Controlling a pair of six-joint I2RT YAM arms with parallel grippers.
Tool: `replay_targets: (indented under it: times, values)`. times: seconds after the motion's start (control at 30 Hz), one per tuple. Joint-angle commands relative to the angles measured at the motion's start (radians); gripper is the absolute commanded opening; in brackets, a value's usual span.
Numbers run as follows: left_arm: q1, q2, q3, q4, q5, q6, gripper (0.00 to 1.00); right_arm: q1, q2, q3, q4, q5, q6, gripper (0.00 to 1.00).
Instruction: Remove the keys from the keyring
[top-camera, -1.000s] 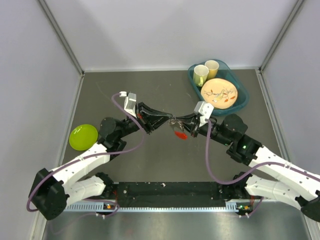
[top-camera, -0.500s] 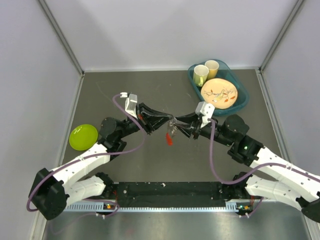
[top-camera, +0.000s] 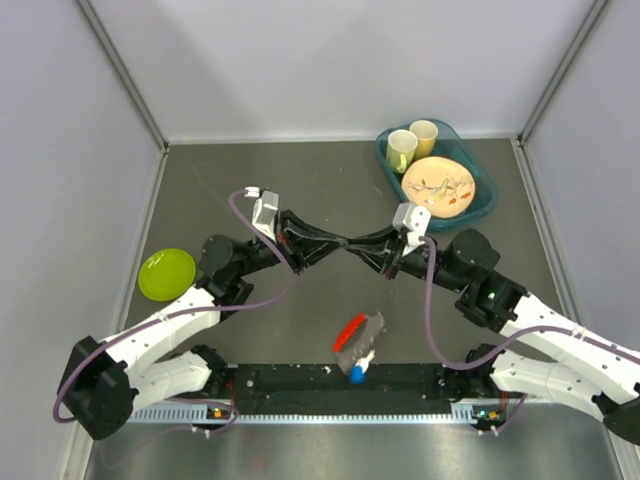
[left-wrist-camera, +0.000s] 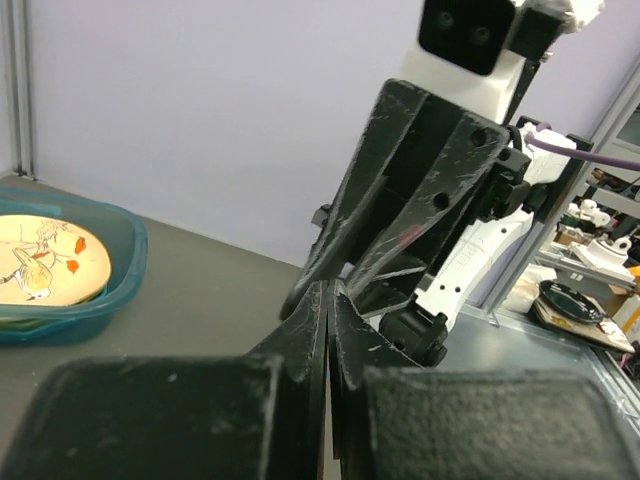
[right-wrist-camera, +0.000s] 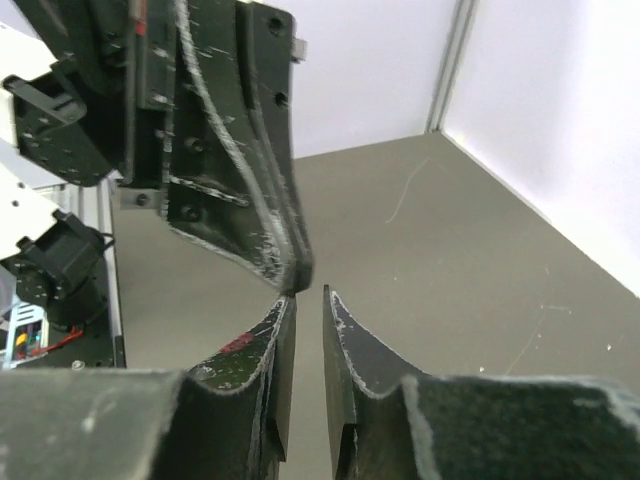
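Keys (top-camera: 352, 333) look blurred: red, blue, silvery grey.

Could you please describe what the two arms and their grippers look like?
Both the left arm and right arm have white links with black joints, and a purple cable loops along each. The left gripper and right gripper have black, tapered, scuffed fingers.

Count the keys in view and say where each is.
2. The red key shows at the front middle of the table; the blue key is just nearer, by the black rail. Both are blurred, so another may be hidden.
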Motion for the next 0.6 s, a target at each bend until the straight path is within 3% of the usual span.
replay_targets:
  times: [0.0,0.07,0.13,0.17,0.27,0.4,0.47,0.57]
  values:
    - [-0.006,-0.024,-0.001,0.036,0.019,0.004,0.0,0.008,0.026,0.052,-0.037,0.088,0.018,0.18]
    - [-0.004,-0.05,0.001,-0.105,-0.035,0.058,0.0,0.007,0.001,0.036,-0.089,0.142,0.071,0.2]
    - [-0.004,-0.07,0.01,-0.243,-0.136,0.131,0.0,0.006,-0.027,0.011,-0.122,0.211,0.117,0.28]
    - [-0.004,-0.087,0.016,-0.383,-0.182,0.151,0.0,0.008,-0.05,-0.013,-0.146,0.232,0.168,0.3]
    - [-0.004,-0.115,0.015,-0.563,-0.28,0.255,0.01,0.006,-0.069,-0.034,-0.293,0.306,0.286,0.31]
    - [-0.015,-0.151,0.019,-0.787,-0.352,0.361,0.24,0.007,-0.122,-0.076,-0.488,0.345,0.508,0.32]
    - [-0.03,-0.174,0.007,-0.837,-0.397,0.389,0.3,0.008,-0.141,-0.133,-0.562,0.32,0.61,0.32]
    - [-0.09,-0.194,-0.01,-0.935,-0.474,0.415,0.35,0.02,-0.159,-0.219,-0.588,0.166,0.647,0.37]
